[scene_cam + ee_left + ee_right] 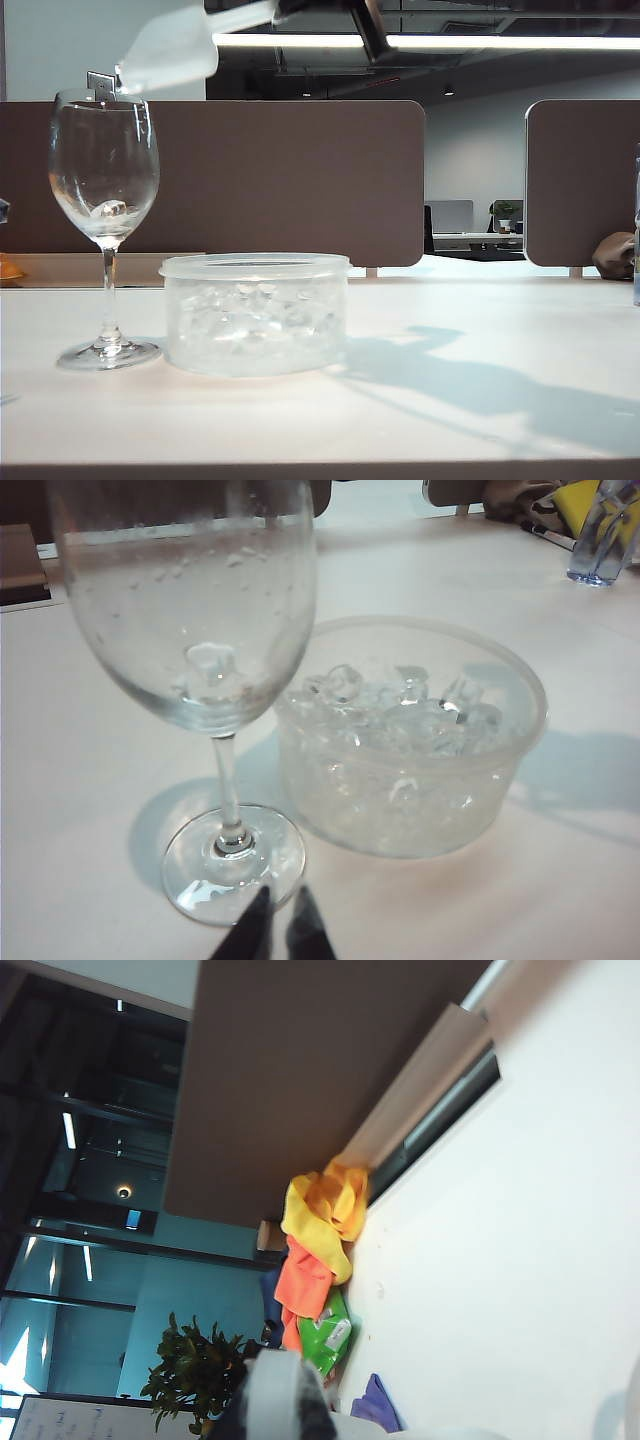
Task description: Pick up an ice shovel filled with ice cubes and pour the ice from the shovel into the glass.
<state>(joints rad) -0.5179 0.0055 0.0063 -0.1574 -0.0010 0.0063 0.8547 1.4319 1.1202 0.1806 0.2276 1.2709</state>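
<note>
at the upper left of the exterior frame, right gripper (275,1400) clamped on the ice shovel (170,47), blade tilted just above the glass (103,170) rim, handle running right; left gripper (275,930) nearly closed, empty, near the glass foot.

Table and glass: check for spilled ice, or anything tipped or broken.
Nothing stands out. The glass stands upright with ice inside, the tub sits level beside it, and no ice shows on the table. The right gripper holds the scoop tilted above the glass.
</note>
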